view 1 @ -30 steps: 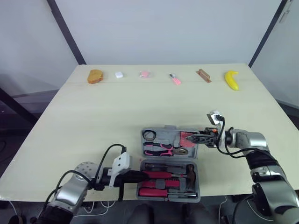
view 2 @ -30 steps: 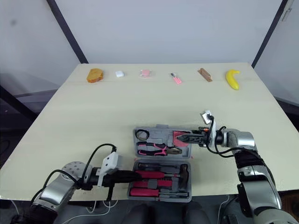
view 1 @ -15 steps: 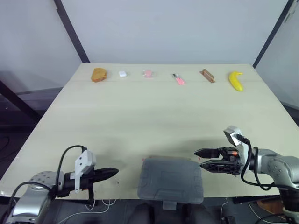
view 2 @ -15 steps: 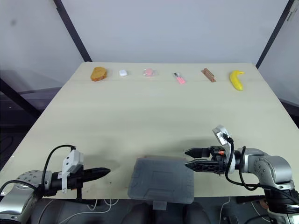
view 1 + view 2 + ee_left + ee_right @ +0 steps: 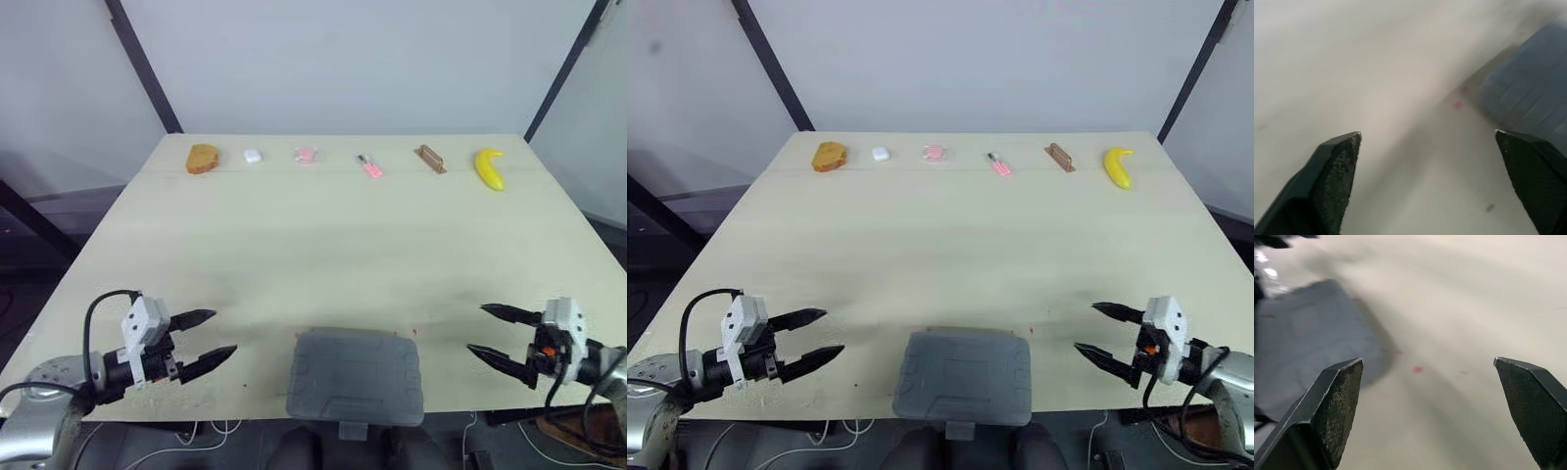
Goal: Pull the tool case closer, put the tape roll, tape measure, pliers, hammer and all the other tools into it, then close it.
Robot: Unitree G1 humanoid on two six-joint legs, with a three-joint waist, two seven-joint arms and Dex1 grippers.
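Case sits at the near edge of the table, centred, lid down flat. Its long side runs left to right. A small tab juts off its near side over the table edge; I take it for the latch or handle but cannot tell whether it is caught.

Left gripper hovers left of the case, fingers spread wide with nothing between them, tips pointing right toward it and clear of its left side. Right gripper mirrors it on the right: fingers apart, empty, tips pointing left, also clear. The case lies between the two, and I can't call either arm nearer.

Banana and a row of small items lie along the far edge, well apart from all this.

My read: packing and closing look done. If the latch needs pressing, either arm reaches inward along the case's long axis. The tab's overhang is the awkward part.
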